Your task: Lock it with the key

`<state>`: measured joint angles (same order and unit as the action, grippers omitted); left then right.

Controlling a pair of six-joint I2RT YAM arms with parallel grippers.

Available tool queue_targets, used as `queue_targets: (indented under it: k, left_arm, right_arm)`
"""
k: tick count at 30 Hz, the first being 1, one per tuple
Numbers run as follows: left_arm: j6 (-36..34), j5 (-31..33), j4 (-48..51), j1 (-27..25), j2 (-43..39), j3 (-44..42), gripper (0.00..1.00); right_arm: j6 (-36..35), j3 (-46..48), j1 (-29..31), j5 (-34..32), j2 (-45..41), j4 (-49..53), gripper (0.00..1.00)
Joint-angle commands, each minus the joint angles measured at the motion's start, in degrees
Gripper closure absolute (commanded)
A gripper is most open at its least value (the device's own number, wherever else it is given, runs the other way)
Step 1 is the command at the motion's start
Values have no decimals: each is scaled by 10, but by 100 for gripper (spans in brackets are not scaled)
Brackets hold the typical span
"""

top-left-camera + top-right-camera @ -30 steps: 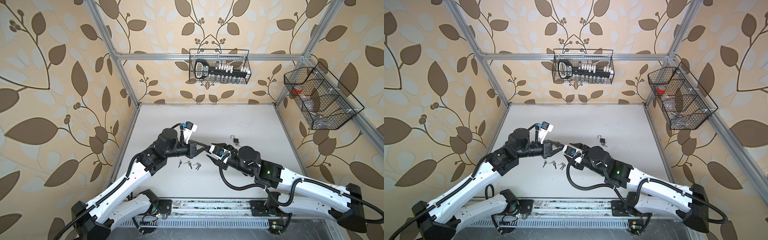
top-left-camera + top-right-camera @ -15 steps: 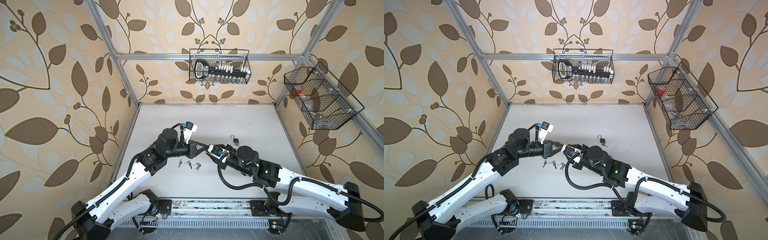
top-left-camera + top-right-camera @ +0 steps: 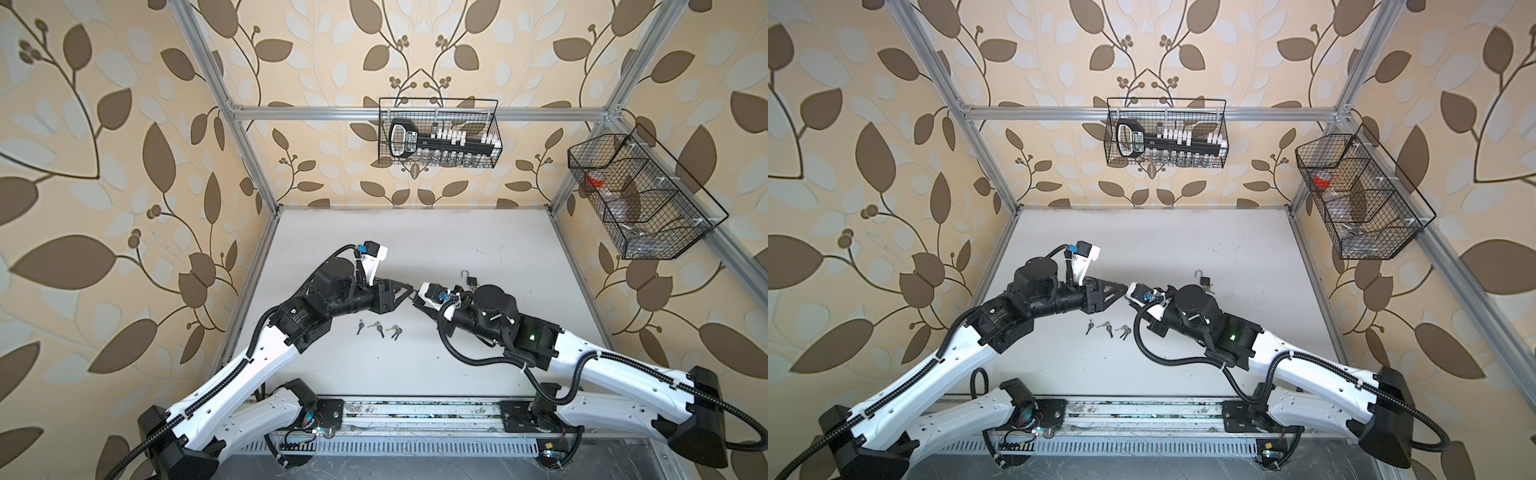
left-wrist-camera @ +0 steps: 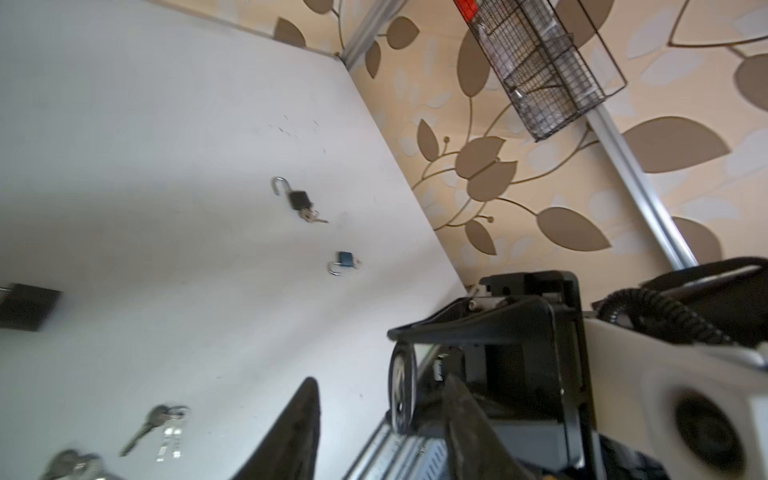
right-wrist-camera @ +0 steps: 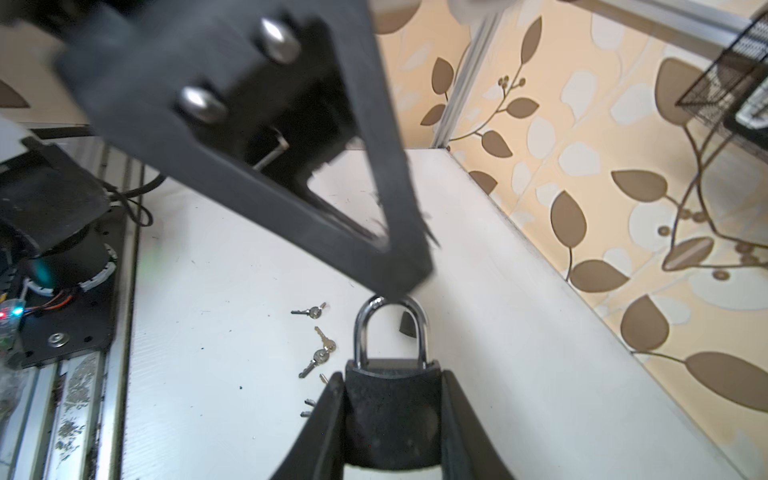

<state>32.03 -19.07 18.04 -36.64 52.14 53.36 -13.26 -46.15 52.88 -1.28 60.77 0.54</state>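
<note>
My right gripper [image 5: 392,419] is shut on the body of a black padlock [image 5: 390,411]. Its silver shackle [image 5: 390,324] looks pushed home and points at my left gripper. My left gripper [image 4: 382,436] is open, and one of its fingers [image 5: 374,232] touches the top of the shackle. In both top views the two grippers [image 3: 409,291] [image 3: 417,302] meet tip to tip above the table's middle. Several small keys [image 3: 378,328] [image 5: 320,357] lie loose on the white table below them. No key is in either gripper.
A second black padlock [image 4: 297,199] lies on the table behind my right arm, shackle open and a key in it. A small blue padlock [image 4: 345,262] lies near it. Wire baskets [image 3: 438,133] [image 3: 640,195] hang on the back and right walls.
My left gripper has opened from shut. My right gripper closed on the padlock's body.
</note>
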Motion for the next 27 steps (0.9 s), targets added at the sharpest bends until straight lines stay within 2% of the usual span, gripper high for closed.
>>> queue_targets:
  k: [1,4,7,8,12,20,27]
  left_arm:
    - [-11,134,58,14,-23,33,33]
    - [-5,159,95,44,-12,31,26]
    - [13,134,93,87,0,7,19]
    - [21,124,86,101,3,-4,9]
    - [47,82,54,149,9,-41,1]
    - [95,-32,-35,248,25,-113,1]
    - [137,-112,-112,326,49,-166,1]
  right_arm:
    - [65,-24,-53,76,29,18,97]
    - [87,-55,-86,90,86,56,100]
    - [97,-95,-103,90,150,96,100]
    - [99,-107,-106,89,171,105,100]
    - [109,-140,-114,89,249,116,100]
    - [145,-212,-127,61,396,127,100]
    - [149,-264,-126,24,481,129,100]
